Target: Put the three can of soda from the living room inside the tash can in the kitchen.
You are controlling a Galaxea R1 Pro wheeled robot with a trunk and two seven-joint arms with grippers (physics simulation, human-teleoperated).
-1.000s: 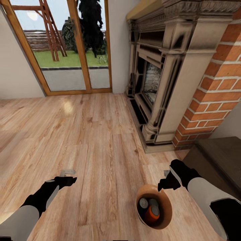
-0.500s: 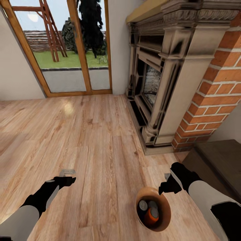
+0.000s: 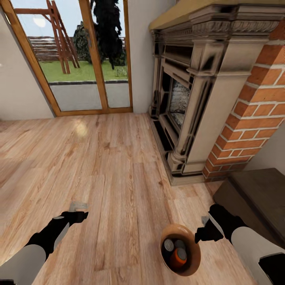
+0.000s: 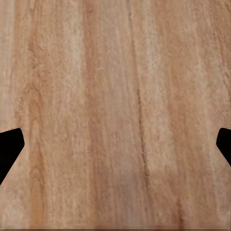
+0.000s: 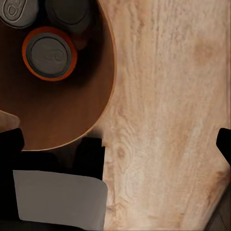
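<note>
1. Head view: the round tan-rimmed bin (image 3: 180, 249) stands on the light wood plank floor (image 3: 111, 174), holding three grey-topped cans (image 3: 176, 250) (one orange-sided).
2. Right black gripper (image 3: 206, 233) hovers just beside the bin's rim, fingers spread wide, empty.
3. Left black gripper (image 3: 78, 216) hangs wide open over bare planks, away from the brick fireplace (image 3: 221, 99).

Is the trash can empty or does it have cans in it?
Not empty: the trash can holds three upright soda cans, grey tops showing.
</note>
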